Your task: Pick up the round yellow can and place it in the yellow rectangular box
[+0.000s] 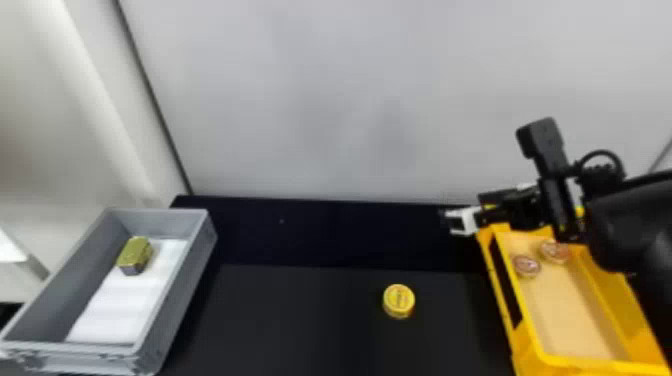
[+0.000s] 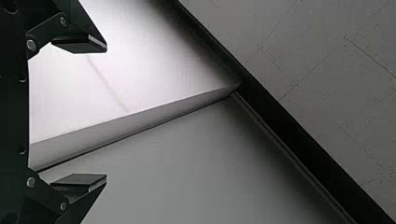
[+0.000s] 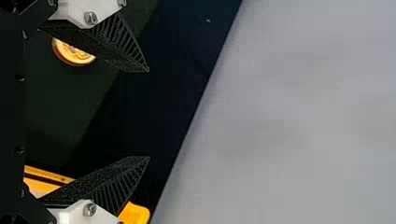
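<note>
The round yellow can (image 1: 399, 301) stands upright on the black worktop (image 1: 300, 320), to the left of the yellow rectangular box (image 1: 517, 320) and well apart from it. Its lid carries darker printing, too blurred to read. Inside the box, at its far end, lie 2 round tins (image 1: 526, 266) (image 1: 555, 251) with pinkish tops; the marks on those are too blurred to read as well.

The right gripper (image 1: 457, 220) is at the box's far left corner, its arm coming in over the box from the right. The right wrist view shows its 2 fingers wide apart and empty, 1 of them covering part of the can from the camera.

The left gripper (image 2: 106, 113) is also wide and empty, in front of pale panels.

Well to the left of the box, a grey bin (image 1: 175, 310) holds a gold-green tin (image 1: 135, 252) partly on a white pad (image 1: 120, 310).
</note>
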Controlling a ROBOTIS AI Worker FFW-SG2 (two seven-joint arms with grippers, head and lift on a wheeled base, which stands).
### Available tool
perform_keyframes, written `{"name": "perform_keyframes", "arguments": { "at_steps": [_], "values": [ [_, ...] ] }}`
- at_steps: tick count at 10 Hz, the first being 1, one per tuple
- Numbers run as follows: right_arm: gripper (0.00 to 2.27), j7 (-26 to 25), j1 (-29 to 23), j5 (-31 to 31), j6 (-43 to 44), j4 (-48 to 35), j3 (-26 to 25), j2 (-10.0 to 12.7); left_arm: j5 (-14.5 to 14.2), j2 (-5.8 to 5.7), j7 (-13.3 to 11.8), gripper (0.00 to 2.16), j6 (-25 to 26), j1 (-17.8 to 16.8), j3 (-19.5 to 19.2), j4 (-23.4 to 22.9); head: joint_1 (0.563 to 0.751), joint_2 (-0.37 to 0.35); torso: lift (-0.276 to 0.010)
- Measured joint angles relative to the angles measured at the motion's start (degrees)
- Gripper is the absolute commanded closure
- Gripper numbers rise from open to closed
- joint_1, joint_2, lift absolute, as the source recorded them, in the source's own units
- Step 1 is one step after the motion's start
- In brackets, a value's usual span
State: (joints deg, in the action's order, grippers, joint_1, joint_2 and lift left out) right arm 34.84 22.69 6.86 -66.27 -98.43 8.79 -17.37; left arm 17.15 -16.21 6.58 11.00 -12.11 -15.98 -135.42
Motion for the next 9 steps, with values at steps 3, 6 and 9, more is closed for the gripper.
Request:
{"name": "perform_keyframes", "arguments": {
  "at_steps": [3, 6, 9],
  "values": [
    [0.13, 7.37, -0.03, 5.83, 5.10, 7.26, 1.50, 0.85, -0.60, 1.15, -0.43, 0.27, -1.22, -1.95, 1.05, 0.43, 0.663, 0.054, -0.010],
    [0.12, 10.69, 0.44, 9.89, 12.54, 14.24, 3.38, 2.64, -1.29, 2.26, -0.51, 0.27, -2.83, -2.91, 1.36, 0.98, 0.663, 0.054, -0.010],
    [0.11, 15.16, 1.78, 19.06, 19.84, 23.04, 5.78, 7.85, -1.66, 2.37, -0.75, 0.27, -3.26, -2.93, 1.31, 1.05, 0.663, 0.054, -0.010]
  ]
}}
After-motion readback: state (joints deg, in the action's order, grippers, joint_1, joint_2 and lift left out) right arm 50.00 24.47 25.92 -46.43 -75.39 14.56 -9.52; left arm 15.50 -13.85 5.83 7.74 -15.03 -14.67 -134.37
